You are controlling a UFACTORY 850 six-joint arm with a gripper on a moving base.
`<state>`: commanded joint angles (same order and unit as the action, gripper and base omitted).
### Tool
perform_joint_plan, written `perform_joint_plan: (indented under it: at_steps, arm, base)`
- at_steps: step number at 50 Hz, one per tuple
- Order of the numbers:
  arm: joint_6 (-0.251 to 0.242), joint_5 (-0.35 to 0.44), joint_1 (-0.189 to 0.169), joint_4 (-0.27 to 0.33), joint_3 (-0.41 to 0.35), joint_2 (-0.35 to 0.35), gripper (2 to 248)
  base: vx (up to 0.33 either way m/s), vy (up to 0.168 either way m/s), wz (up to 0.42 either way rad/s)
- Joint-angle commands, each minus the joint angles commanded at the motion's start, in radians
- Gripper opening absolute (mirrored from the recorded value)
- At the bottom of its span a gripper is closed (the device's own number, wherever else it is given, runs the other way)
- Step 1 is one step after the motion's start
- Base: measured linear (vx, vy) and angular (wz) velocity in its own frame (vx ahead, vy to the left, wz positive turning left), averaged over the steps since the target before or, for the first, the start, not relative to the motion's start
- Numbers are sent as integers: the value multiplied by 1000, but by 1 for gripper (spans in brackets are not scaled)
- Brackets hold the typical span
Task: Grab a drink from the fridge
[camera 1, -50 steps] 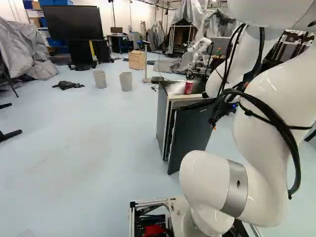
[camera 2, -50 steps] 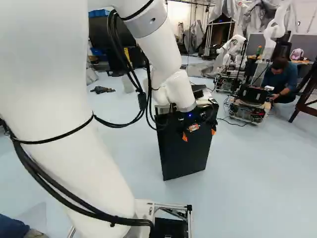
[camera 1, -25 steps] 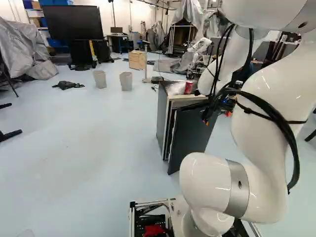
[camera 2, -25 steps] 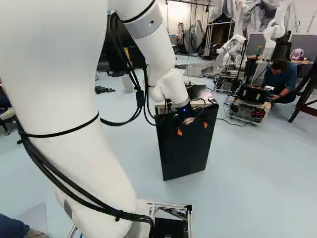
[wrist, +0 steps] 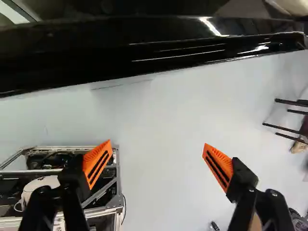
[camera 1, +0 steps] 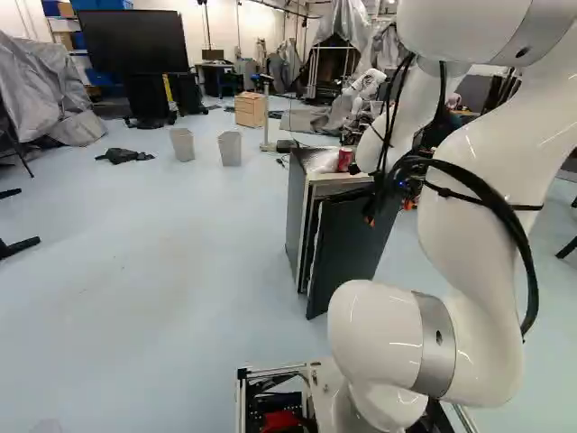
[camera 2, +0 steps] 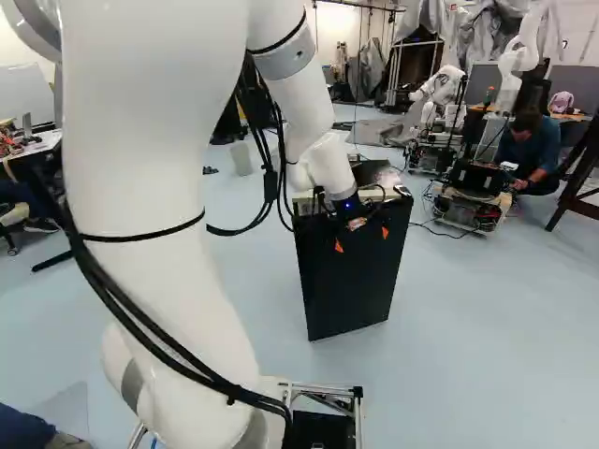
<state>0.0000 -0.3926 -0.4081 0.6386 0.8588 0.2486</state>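
The fridge (camera 1: 294,212) is a low upright box, dark grey, with pale front frame. Its black, smooth door (camera 2: 351,295) stands a little open; the upper part of this door is close by the gripper (camera 2: 361,239). On the fridge top, farther from the base than the gripper, one red can (camera 1: 344,160) is standing upright.

I'm standing in what is looking like a robotics lab: a white arm (camera 2: 154,187) is rising from a metal-framed base (camera 2: 323,388), another robot (camera 2: 442,86) is standing farther back, a thin black cable (camera 2: 447,234) is trailing over the pale floor (camera 1: 180,271), grey sheets (camera 1: 45,86) are hanging in folds, and small parts (camera 2: 11,144) are lying near a white desk's (camera 2: 45,139) edge.
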Motion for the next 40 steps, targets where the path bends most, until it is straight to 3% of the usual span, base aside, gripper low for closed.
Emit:
perform_joint_plan:
  at_steps: [40]
  arm:
    - [0,0,45,0,102,81,247]
  base:
    - [0,0,0]
